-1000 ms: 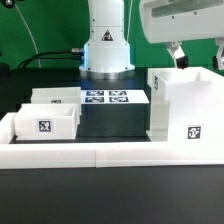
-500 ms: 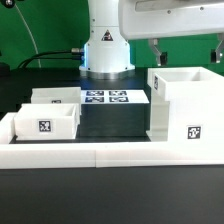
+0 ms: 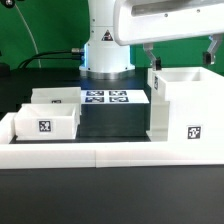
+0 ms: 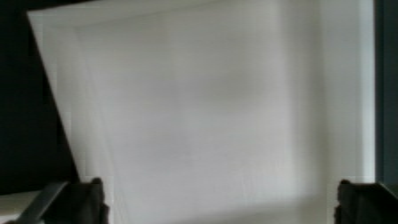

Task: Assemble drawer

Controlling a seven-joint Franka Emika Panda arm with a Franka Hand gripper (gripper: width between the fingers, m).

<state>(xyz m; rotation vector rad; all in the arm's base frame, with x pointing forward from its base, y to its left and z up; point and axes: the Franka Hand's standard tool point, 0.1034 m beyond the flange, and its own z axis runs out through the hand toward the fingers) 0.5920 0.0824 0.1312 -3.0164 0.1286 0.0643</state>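
Hovering over the drawer case point(image 3: 186, 108), exterior view: gripper point(image 3: 180, 56), spread wide, nothing held. The case stands upright at the exterior view's right on the black worktop point(image 3: 112, 122), opening upward, directly below the gripper; the likely approach is straight down, with nothing between. Front tray point(image 3: 45, 122) and rear tray point(image 3: 55, 96) sit close together at the exterior view's left. The marker board point(image 3: 105, 97) lies between them and the case.

Wrist view: the case point(image 4: 214, 110) fills the frame, its edges skewed to the line of the gripper point(image 4: 226, 204). Fingertips point(image 4: 89, 200) flank it; contact cannot be told.
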